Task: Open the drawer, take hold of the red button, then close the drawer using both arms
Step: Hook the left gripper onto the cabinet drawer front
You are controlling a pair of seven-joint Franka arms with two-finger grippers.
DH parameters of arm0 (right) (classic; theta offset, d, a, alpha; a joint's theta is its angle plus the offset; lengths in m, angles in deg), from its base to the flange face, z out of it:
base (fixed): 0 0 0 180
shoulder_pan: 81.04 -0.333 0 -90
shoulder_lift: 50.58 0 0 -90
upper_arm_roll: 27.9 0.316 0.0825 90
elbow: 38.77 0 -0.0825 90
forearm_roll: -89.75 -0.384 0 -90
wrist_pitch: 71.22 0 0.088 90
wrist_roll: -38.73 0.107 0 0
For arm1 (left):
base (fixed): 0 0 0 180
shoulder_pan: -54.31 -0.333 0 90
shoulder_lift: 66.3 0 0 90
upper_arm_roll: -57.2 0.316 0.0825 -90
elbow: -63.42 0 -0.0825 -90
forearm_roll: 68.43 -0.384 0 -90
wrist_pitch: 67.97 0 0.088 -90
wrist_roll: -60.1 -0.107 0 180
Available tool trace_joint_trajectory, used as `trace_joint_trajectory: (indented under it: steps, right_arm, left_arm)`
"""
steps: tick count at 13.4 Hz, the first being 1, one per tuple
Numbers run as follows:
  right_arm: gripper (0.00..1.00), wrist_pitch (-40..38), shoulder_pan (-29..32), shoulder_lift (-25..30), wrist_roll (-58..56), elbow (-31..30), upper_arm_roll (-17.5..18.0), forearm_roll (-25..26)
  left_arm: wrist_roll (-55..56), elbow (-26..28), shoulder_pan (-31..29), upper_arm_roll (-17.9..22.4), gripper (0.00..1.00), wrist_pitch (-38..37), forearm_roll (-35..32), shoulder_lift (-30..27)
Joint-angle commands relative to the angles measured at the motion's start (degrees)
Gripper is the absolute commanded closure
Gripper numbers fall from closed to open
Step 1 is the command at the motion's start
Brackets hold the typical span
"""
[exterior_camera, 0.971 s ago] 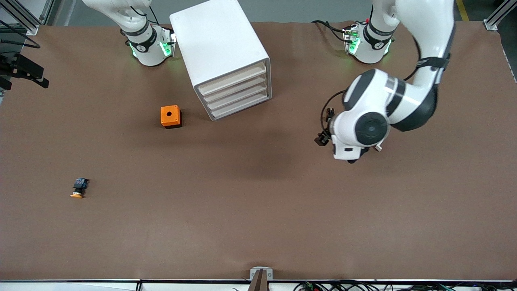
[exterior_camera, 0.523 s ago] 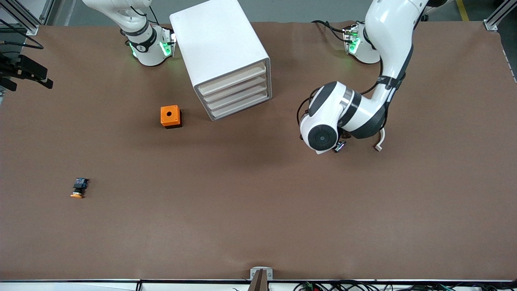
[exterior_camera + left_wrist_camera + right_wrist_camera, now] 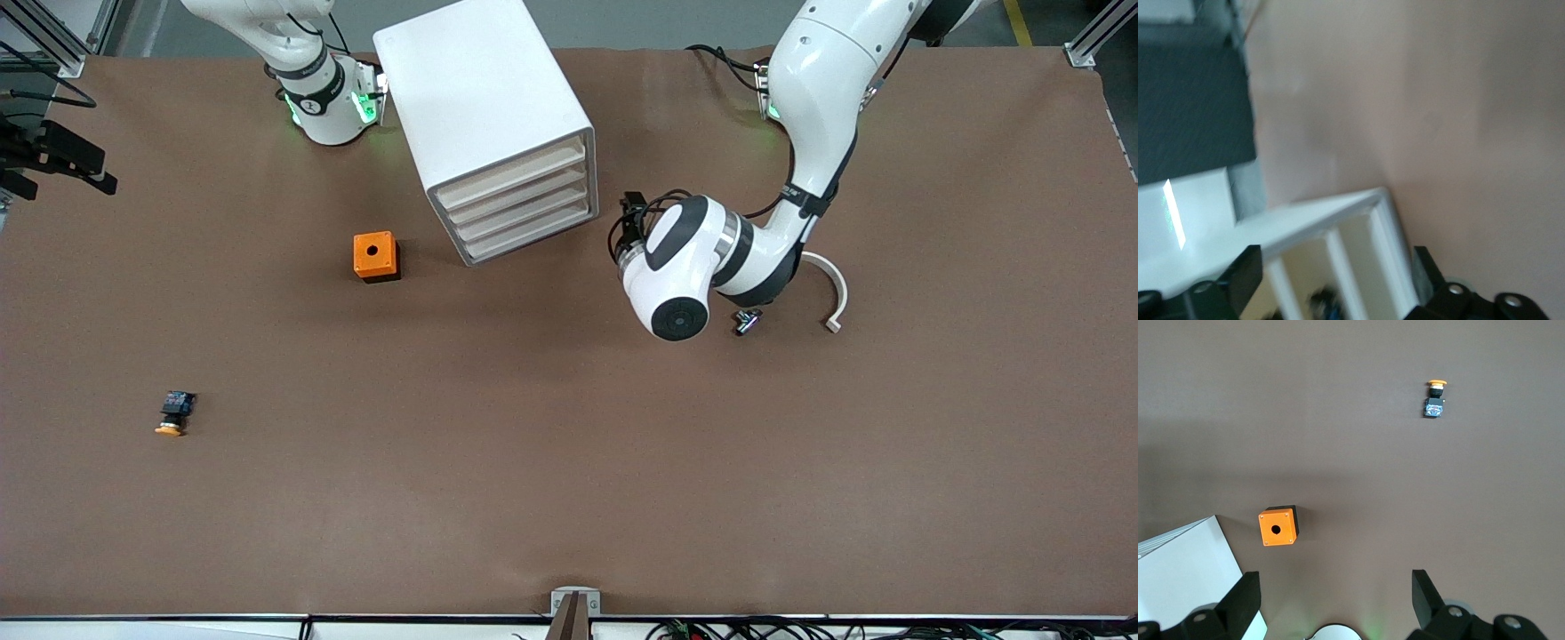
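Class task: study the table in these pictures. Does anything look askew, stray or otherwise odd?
The white cabinet sits askew, turned at an angle to the table's edges. A curved white strip and a small dark part lie loose near the left arm. Nothing looks spilled or damaged.

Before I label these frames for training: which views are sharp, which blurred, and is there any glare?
Front view: sharp, evenly lit, soft shadows beside the cabinet and orange cube. Left wrist view: smeared and washed out, cabinet edges streaked, a bright glint on its side. Right wrist view: sharp, no glare.
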Motion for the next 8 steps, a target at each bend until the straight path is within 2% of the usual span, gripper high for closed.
trace_joint_trajectory:
  steps: [1, 2, 3, 6, 8]
  right_arm:
    - [0.00, 0.7, 0.0, 1.6, 0.2, -1.6, -0.1, -0.7]
    - [0.00, 0.5, 0.0, 1.7, 0.2, -1.6, -0.2, -0.6]
    - [0.00, 0.5, 0.1, 1.7, 0.7, -1.6, -0.2, -0.6]
    - [0.00, 0.3, 0.1, 1.6, 0.9, -1.6, -0.2, -0.5]
    - [0.00, 0.3, 0.0, 1.6, 0.9, -1.6, -0.2, -0.4]
  left_arm:
    - [6.0, -1.6, -0.1, 0.5, 0.19, -0.8, 4.7, 1.7]
    - [7.7, -1.7, 0.1, 0.3, 0.24, -0.1, 4.9, 2.2]
    - [8.9, -1.7, 0.8, 0.1, 0.37, 0.4, 5.4, 2.4]
    - [11.5, -2.2, 1.4, 0.1, 0.62, 0.4, 10.5, 3.3]
    - [13.5, -3.0, 1.3, 0.3, 0.62, 0.5, 14.2, 4.2]
